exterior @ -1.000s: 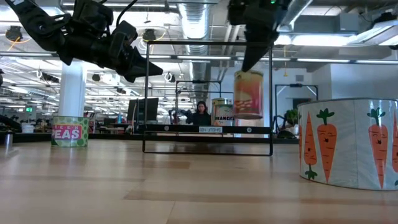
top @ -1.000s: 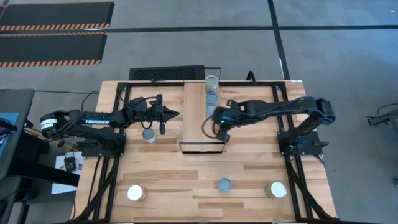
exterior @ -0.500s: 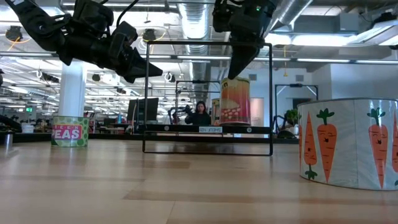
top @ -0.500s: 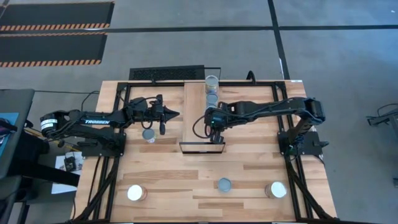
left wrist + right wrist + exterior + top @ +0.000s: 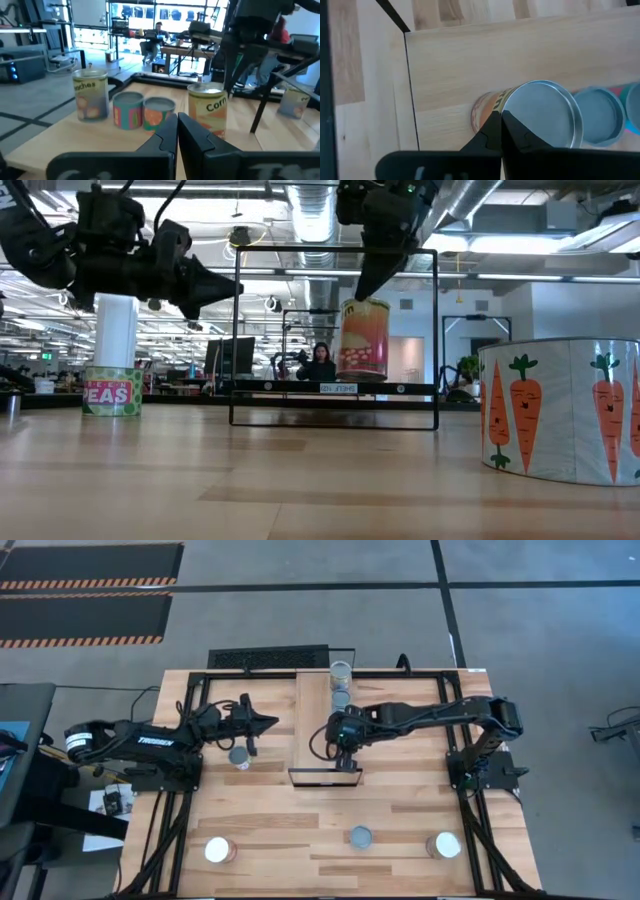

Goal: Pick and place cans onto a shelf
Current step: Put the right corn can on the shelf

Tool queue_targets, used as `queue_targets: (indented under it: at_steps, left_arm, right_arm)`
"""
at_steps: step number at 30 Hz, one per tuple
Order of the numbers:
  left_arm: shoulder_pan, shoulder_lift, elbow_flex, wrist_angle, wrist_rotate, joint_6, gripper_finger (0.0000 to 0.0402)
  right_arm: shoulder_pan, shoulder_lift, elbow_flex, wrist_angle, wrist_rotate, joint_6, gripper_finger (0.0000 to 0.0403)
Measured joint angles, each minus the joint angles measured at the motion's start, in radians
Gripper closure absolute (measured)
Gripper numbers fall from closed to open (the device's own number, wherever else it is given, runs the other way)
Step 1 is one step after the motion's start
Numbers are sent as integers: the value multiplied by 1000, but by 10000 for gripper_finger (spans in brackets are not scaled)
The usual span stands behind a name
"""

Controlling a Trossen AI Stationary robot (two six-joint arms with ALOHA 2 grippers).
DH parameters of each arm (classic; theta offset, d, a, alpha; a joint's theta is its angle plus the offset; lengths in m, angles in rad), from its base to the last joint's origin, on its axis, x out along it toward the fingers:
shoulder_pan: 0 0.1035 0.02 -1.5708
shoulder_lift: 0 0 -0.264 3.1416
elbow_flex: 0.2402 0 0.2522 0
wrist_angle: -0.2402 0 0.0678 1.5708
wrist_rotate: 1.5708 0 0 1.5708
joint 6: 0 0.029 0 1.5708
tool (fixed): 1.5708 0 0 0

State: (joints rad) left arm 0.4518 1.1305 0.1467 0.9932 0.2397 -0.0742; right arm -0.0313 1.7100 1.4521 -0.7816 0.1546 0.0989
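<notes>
Count: 8 cans in all. 4 stand in a row on the shelf [image 5: 315, 710], best seen in the left wrist view: a peach-label can [image 5: 90, 95], 2 shorter cans [image 5: 128, 110] [image 5: 159, 111], and a corn can [image 5: 207, 110] nearest the black-framed end. The other 4 are on the table [image 5: 300, 810]: 1 grey-topped can [image 5: 239, 755] beside the left arm, and 3 along the near edge, white-topped [image 5: 219, 850], grey-topped [image 5: 360, 836], white-topped [image 5: 443, 845].

2 arms. The right arm reaches in across the table with its wrist bent straight down over the shelf. The right tool [image 5: 345, 745] sits on the corn can's top, fingers drawn almost together and pinching the lid's rim. From low down, that can is at shelf level.

The left arm lies stretched level above the table. The left tool [image 5: 272, 721] points at the shelf, near it but apart, fingers closed to a thin slit, holding nothing.
</notes>
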Motion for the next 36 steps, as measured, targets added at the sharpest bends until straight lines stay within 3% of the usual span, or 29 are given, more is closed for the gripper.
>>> queue_targets:
  at_steps: [24,36]
  left_arm:
    - [53,-1,-5,-40,21,7,401]
    - [53,-1,-5,-42,19,10,400]
  right_arm:
    - [-38,-1,0,-56,-1,5,389]
    - [-44,-12,25,-81,1,-1,290]
